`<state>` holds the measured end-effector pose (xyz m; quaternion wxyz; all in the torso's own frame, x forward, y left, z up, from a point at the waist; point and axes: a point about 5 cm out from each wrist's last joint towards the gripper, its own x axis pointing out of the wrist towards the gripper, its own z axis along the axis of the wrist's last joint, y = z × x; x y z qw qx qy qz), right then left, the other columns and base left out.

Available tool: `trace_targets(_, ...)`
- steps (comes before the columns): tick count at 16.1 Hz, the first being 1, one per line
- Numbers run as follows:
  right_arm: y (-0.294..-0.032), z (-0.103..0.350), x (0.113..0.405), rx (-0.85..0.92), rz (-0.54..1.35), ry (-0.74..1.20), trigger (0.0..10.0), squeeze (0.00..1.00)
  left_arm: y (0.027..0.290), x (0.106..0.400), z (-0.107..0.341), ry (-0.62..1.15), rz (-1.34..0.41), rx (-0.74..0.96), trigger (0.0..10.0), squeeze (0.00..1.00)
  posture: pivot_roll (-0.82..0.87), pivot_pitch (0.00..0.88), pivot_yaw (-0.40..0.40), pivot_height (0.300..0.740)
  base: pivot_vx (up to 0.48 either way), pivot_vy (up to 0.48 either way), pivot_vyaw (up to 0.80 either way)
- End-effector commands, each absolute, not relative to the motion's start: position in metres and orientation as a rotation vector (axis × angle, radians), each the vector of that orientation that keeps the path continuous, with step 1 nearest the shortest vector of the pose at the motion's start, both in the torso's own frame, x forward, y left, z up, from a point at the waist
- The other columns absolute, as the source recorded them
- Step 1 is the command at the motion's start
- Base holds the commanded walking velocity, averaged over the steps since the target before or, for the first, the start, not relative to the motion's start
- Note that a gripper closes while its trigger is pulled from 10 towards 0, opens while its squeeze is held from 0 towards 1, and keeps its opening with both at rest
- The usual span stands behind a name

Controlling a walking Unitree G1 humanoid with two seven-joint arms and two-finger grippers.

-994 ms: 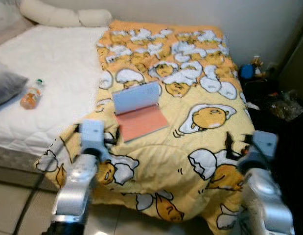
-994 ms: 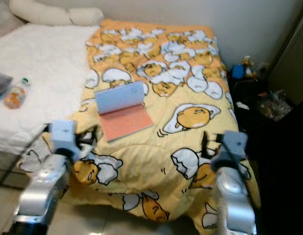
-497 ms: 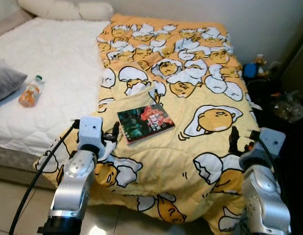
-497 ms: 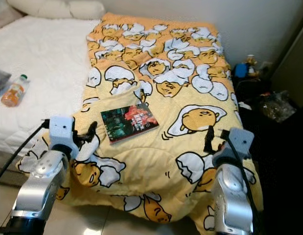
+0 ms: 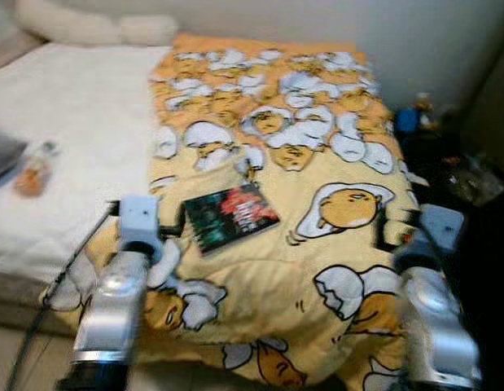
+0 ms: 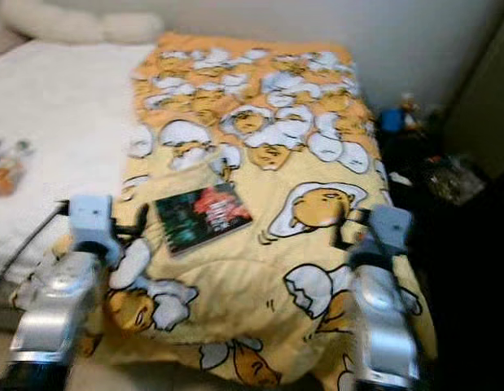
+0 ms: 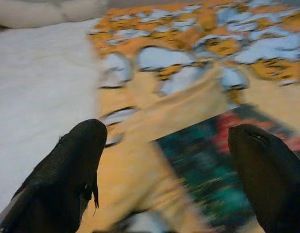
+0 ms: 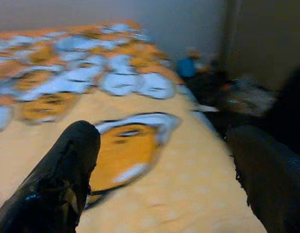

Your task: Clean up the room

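A closed book (image 5: 231,216) with a dark green and red cover lies on the yellow blanket (image 5: 317,269) printed with egg characters, near the foot of the bed. My left gripper (image 5: 175,231) hovers just to the left of the book, open; in the left wrist view the book (image 7: 215,165) lies ahead between the two spread black fingers (image 7: 67,174). My right gripper (image 5: 390,234) is held over the blanket's right side, open, with nothing between its fingers (image 8: 57,179). All the views are blurred.
A small bottle (image 5: 30,173) of orange drink lies on the white mattress (image 5: 81,114) at the left, beside a grey pillow (image 5: 3,155). White pillows (image 5: 89,28) sit at the head. Blue and dark clutter (image 5: 435,142) crowds the floor right of the bed.
A second ago the book lay open, showing blue and pink pages; it has since shut and shows its dark cover. The camera has shifted and blurred. Both arms stay raised.
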<state>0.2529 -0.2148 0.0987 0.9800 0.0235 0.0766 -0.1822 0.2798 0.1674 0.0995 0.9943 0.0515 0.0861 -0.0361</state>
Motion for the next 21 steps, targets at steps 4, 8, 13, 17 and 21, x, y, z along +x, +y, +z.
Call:
trace_targets(4,-0.205,0.1,0.256,0.069,-0.347,0.151,10.0,0.0,0.175,0.279,0.103,0.169,-0.046,0.117,10.0,1.0,-0.12,0.0,0.017,0.74,0.338,0.0,0.0)
trace_targets(8,-0.206,0.098,0.254,0.065,-0.356,0.18,10.0,0.0,0.173,0.28,0.105,0.139,-0.048,0.092,10.0,1.0,-0.12,0.0,0.015,0.74,0.081,0.0,0.0)
trace_targets(13,-0.199,0.097,0.254,0.064,-0.3,0.192,10.0,0.0,0.171,0.278,0.104,0.15,-0.066,0.14,10.0,0.0,-0.13,0.0,0.019,0.74,0.0,0.0,0.0)
trace_targets(17,-0.2,0.096,0.254,0.052,-0.316,0.205,10.0,0.0,0.171,0.277,0.103,0.153,-0.066,0.14,10.0,0.0,-0.14,0.0,0.022,0.74,0.0,0.364,0.0)
trace_targets(21,-0.199,0.096,0.254,0.061,-0.318,0.21,10.0,0.0,0.172,0.277,0.103,0.159,-0.063,0.149,10.0,0.0,-0.14,0.0,0.024,0.74,0.0,0.379,-0.51)
